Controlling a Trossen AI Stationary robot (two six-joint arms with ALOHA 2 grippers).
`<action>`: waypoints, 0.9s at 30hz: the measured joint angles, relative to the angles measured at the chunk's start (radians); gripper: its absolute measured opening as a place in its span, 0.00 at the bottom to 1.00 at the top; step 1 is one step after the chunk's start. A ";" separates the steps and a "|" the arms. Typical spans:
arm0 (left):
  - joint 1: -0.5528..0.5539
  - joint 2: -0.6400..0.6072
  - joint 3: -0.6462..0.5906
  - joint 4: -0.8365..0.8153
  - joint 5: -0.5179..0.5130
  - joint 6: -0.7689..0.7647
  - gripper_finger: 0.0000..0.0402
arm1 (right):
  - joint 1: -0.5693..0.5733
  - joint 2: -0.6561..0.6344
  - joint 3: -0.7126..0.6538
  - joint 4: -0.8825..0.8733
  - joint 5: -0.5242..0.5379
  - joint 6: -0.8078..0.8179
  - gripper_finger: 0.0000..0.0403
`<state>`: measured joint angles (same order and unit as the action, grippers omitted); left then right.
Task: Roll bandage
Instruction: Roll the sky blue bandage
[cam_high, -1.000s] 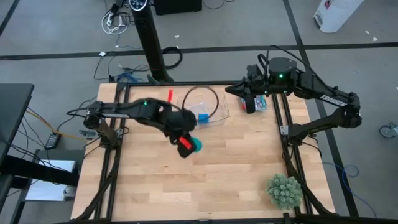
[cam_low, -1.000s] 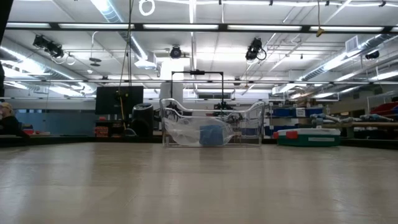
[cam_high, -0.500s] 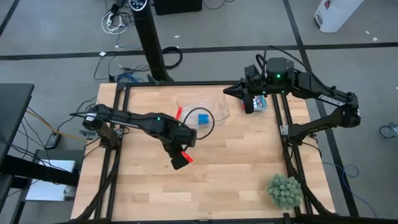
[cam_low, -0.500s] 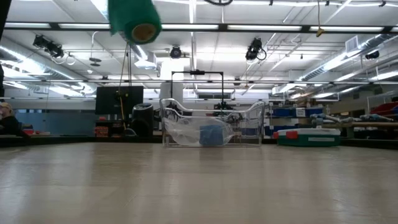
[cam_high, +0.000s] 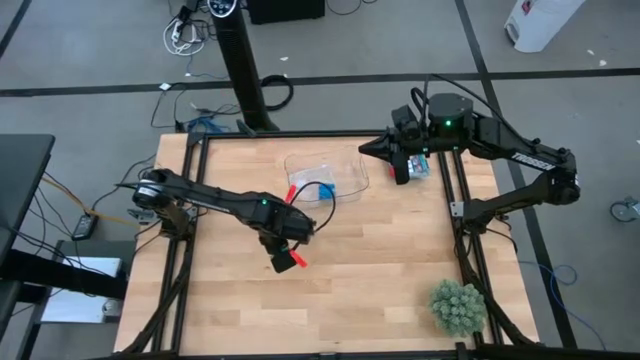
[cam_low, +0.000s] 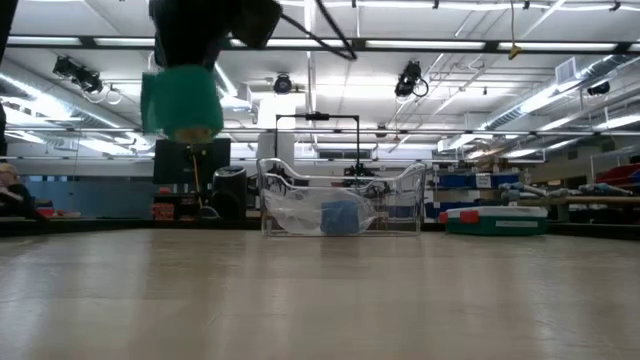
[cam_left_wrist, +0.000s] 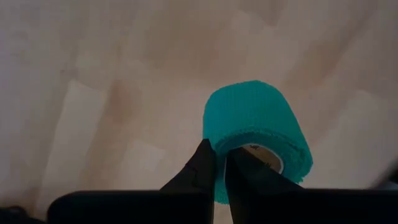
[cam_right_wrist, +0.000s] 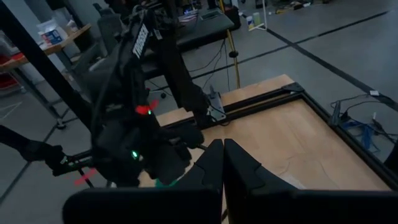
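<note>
Above the middle of the table (cam_high: 400, 290), clear of the wood, the bandage (cam_left_wrist: 256, 127) hangs as a finished teal coil, pinched by the left gripper (cam_left_wrist: 221, 171). The two dark fingers (cam_left_wrist: 202, 168) are clamped on one thin wall of the roll, one inside the pale cardboard core and one outside, so the whole coil sits off to one side of the grip. That is where the risk lies, as I judge it: a hold on a single soft layer can let the roll pivot or slide out if the arm swings fast, and it would then drop and roll across the bare boards. A loose outer end could also peel away and undo part of the winding, though no free tail shows in any view.

In the low view the coil (cam_low: 181, 102) looks squat and slightly squashed, its fabric crinkled, its open end facing downward. From above it is mostly hidden under the wrist, so I cannot place its edge there exactly.

Behind it, toward the far edge, a clear bin (cam_high: 328, 172) holds a blue roll (cam_high: 324, 189); in the low view that bin (cam_low: 343, 200) stands well beyond the coil. If the drop-off is meant for the bin, a release from this height might bounce the coil off the rim.

The right gripper (cam_right_wrist: 222, 163) waits at the far right corner, fingers pressed together on nothing. A small green plant (cam_high: 458, 307) sits at the near right corner, well apart.
</note>
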<state>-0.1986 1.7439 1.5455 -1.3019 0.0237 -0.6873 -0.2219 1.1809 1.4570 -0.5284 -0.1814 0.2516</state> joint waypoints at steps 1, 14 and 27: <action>0.000 0.000 -0.018 0.005 -0.027 -0.002 0.06 | 0.000 0.000 0.000 0.001 0.000 0.001 0.00; 0.002 0.001 -0.248 0.109 -0.063 0.000 0.07 | 0.000 0.000 0.000 0.024 0.000 0.018 0.00; 0.002 0.001 -0.308 0.180 -0.114 -0.024 0.29 | 0.000 0.000 0.000 0.038 0.005 0.017 0.00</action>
<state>-0.1967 1.7447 1.2373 -1.1223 -0.0900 -0.7109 -0.2222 1.1809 1.4570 -0.4908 -0.1765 0.2688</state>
